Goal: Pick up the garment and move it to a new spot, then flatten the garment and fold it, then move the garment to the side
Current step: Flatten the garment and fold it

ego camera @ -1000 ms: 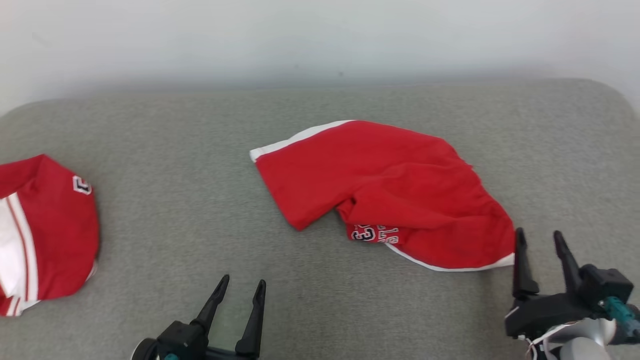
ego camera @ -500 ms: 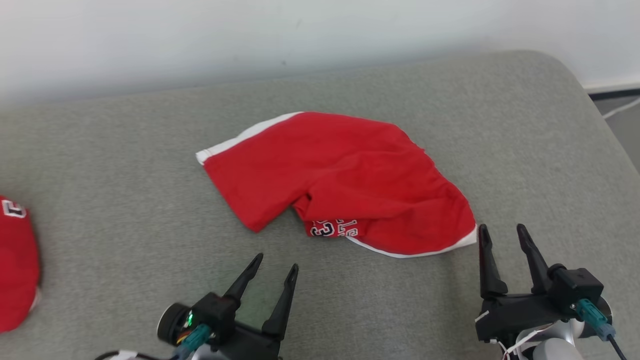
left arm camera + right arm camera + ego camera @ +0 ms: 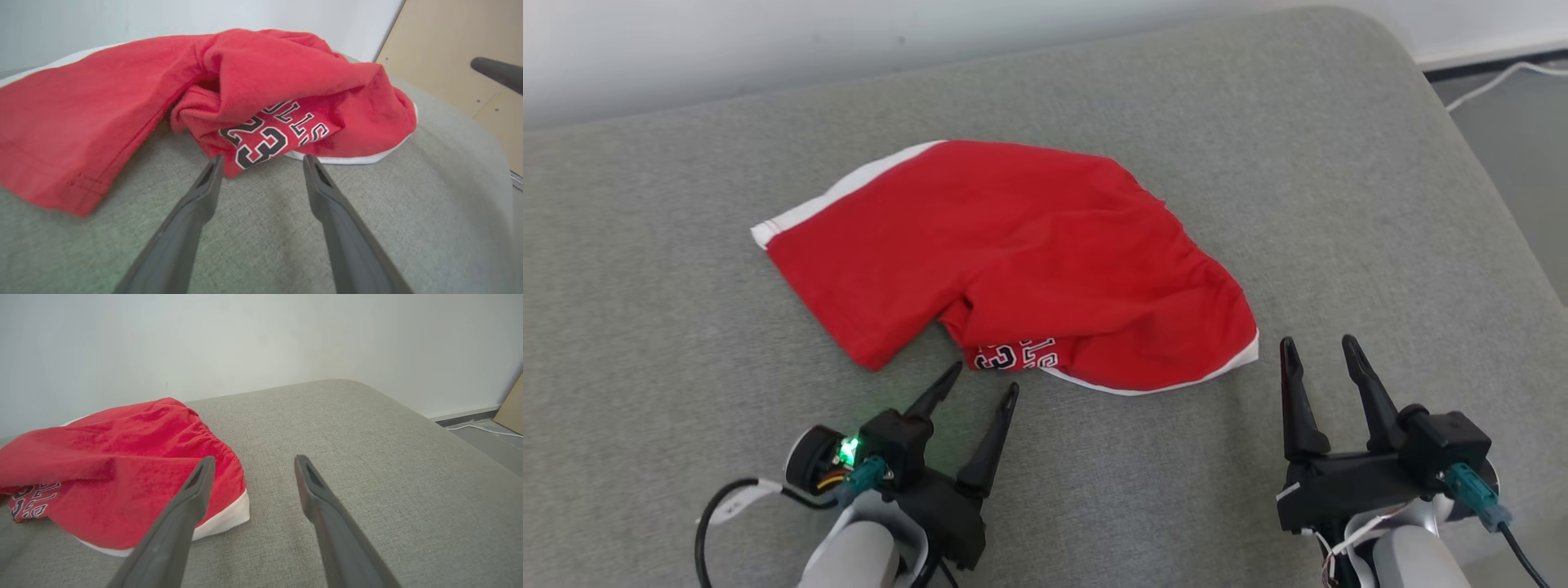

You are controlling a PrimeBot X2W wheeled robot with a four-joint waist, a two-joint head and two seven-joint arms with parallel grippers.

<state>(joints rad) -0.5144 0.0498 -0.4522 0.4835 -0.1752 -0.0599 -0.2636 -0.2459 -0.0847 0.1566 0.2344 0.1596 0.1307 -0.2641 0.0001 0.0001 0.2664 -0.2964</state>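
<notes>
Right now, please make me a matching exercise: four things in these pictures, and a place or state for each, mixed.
1 red shorts
2 left end effector
3 right end effector
4 white cable

a open, tips near the printed number
b crumpled on the grey cushion
c on the floor
d open, beside the white hem

Pairs: 1-b, 2-a, 3-d, 4-c

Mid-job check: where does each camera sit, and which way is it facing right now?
Head view: on the head, looking forward and down at the red garment on the grey cushion; left gripper and right gripper show, both open.
Left wrist view: low over the cushion, looking along its own fingers at the garment's number print.
Right wrist view: low, along its own fingers, past the garment's white-trimmed corner toward the wall.
Shared: both wrist views catch the number print.
</notes>
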